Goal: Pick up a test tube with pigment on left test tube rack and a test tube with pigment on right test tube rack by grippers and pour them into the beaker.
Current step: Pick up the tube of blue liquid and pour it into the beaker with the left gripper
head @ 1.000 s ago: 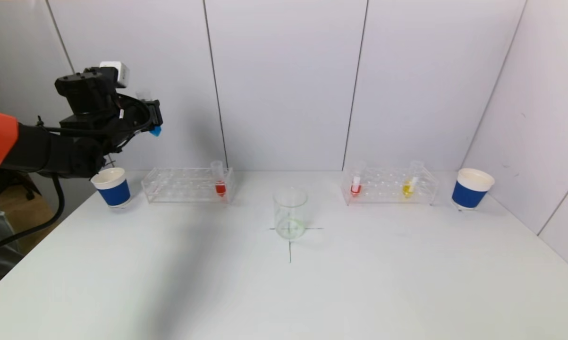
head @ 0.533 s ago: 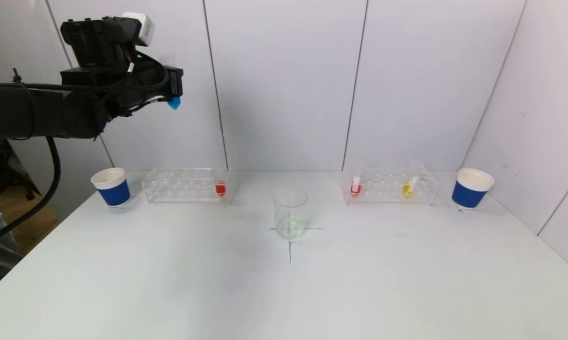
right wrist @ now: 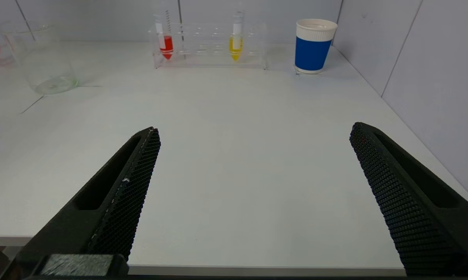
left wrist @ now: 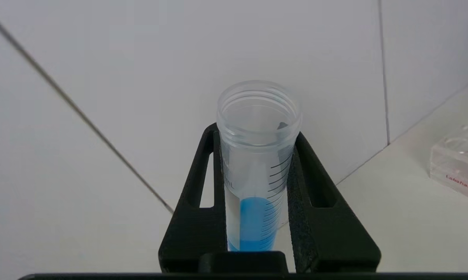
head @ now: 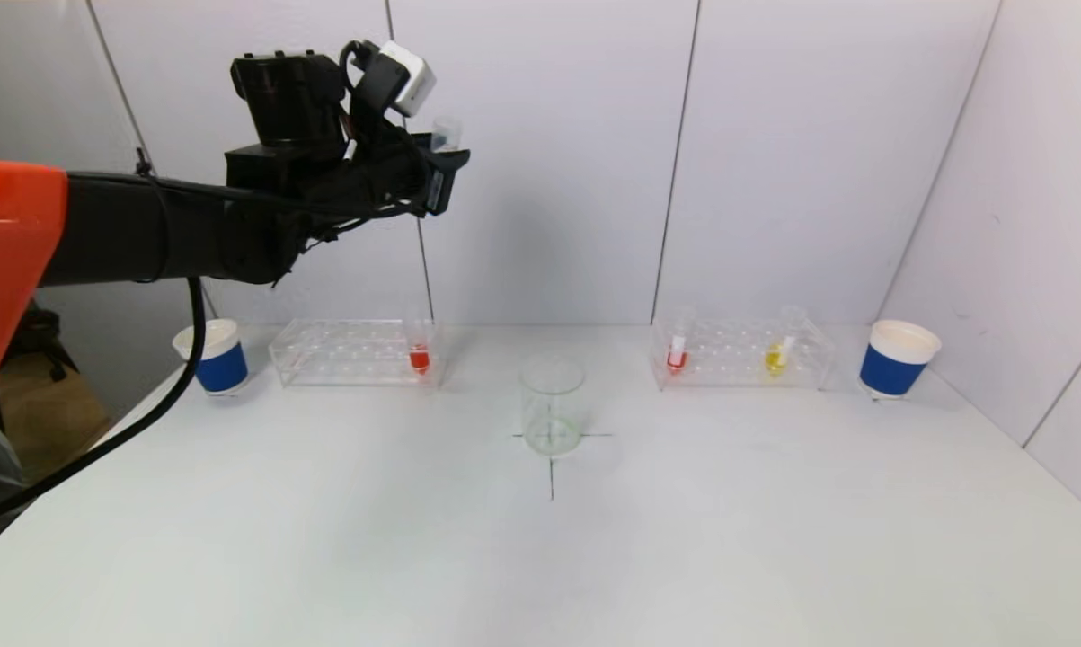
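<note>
My left gripper (head: 441, 175) is shut on a clear test tube with blue pigment (left wrist: 257, 175) and holds it high in the air, above the right end of the left rack (head: 342, 352) and left of the glass beaker (head: 553, 406). Only the tube's mouth (head: 447, 131) shows in the head view. A red tube (head: 419, 352) stands in the left rack. The right rack (head: 739, 353) holds a red tube (head: 677, 352) and a yellow tube (head: 778, 353). My right gripper (right wrist: 253, 144) is open and empty, well above the table's near edge, out of the head view.
A blue-sleeved paper cup (head: 215, 357) stands left of the left rack and another (head: 897, 359) right of the right rack. White wall panels close the back and right. A black cross marks the table under the beaker.
My left arm has swung up and to the right with the blue tube, from above the left cup to above the rack's right end. The right arm has not moved.
</note>
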You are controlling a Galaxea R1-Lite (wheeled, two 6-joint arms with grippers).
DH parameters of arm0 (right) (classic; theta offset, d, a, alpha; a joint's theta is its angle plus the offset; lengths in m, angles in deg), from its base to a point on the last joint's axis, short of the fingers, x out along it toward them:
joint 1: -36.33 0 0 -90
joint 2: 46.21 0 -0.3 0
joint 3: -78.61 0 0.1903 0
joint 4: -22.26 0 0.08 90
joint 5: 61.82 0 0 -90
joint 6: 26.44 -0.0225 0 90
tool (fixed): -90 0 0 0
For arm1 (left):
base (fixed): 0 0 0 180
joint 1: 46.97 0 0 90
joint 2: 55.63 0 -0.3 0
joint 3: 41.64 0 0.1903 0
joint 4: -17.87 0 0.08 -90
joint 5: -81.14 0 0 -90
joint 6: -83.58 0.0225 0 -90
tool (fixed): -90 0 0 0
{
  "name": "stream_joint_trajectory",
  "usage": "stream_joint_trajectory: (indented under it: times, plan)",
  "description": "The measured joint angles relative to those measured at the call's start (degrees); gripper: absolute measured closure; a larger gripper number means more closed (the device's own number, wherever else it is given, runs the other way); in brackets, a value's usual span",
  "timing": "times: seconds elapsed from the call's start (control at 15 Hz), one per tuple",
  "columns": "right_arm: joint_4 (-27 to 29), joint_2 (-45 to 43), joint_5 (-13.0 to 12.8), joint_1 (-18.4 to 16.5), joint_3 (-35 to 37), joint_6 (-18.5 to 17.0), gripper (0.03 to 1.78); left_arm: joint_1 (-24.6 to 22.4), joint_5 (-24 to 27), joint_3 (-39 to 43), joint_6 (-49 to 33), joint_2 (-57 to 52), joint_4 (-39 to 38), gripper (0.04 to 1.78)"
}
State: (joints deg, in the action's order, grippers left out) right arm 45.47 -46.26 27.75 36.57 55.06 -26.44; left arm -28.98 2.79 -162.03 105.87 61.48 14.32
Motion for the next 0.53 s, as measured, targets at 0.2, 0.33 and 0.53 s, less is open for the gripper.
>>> stream_joint_trajectory:
  times: [0.2,0.33,0.53]
  plan:
    - [0.0,0.0,0.0,0.0,0.0,0.0,0.04,1.8,8.5,0.6,10.5,3.3,-3.6,1.37]
    - [0.0,0.0,0.0,0.0,0.0,0.0,0.04,4.0,11.0,1.7,13.8,5.8,-4.9,1.37]
    - [0.0,0.0,0.0,0.0,0.0,0.0,0.04,5.0,16.3,2.2,19.8,10.1,-8.6,1.37]
